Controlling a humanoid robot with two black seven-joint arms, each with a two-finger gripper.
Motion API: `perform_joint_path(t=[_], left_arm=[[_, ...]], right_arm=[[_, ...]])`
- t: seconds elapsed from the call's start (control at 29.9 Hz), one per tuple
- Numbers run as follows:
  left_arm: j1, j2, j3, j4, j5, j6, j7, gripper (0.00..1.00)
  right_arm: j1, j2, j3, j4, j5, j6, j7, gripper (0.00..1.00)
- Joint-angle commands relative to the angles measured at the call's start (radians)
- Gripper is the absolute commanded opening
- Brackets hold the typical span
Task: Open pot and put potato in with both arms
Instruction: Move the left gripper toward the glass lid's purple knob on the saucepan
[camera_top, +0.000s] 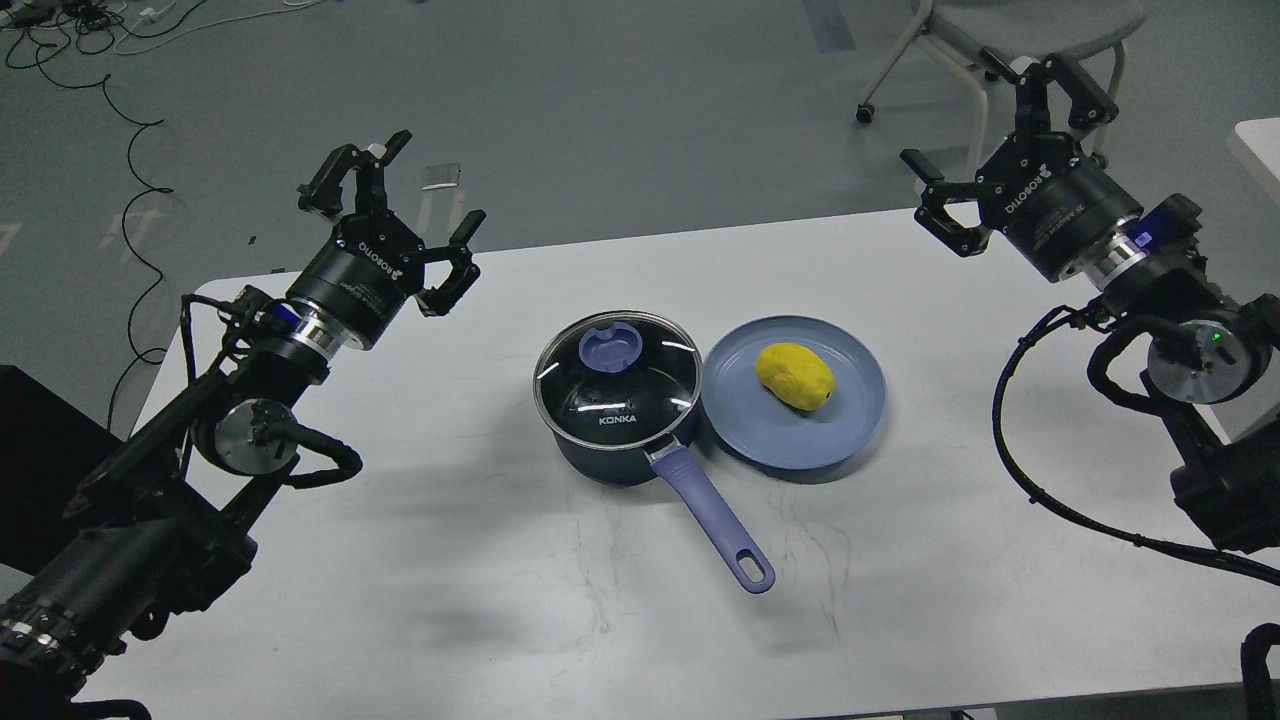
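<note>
The dark navy pot (600, 455) stands mid-table with its "KONKA" glass lid (617, 378) on; its lavender handle (712, 520) points toward the front right. Just to its right, the yellow potato (795, 375) lies on a shallow blue plate (830, 430). My left gripper (395, 195) hovers open above the table's far left, well away from the pot. At the far right edge my right gripper (990, 140) is raised, also open, and holds nothing.
The white table (500, 620) ends at its far edge just behind both grippers. Beyond it is grey floor with loose cables (130, 170) at the left and a wheeled chair (1000, 40) at the back right.
</note>
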Motion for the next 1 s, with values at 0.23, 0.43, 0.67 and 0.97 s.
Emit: perform_joint_path(t=[0.23,0.43,0.67,0.97], left_arm=[[0.050,-0.022,0.037,-0.026,0.007,0.031,0.002,0.98],[0.060,-0.035,0.029,-0.026,0.001,0.034,0.000,0.98],[0.061,-0.041,0.027,-0.026,-0.002,0.034,-0.001,0.98],[0.083,-0.036,0.027,-0.026,-0.004,0.034,0.000,0.98]], right_arm=[[-0.037,-0.006,-0.013,0.006,-0.002,0.021,-0.001,1.00],[-0.045,-0.010,-0.010,0.010,-0.002,0.021,-0.001,1.00],[-0.045,-0.010,-0.013,0.030,-0.003,0.021,-0.001,1.00],[-0.048,0.005,-0.041,0.029,-0.017,0.021,-0.015,1.00]])
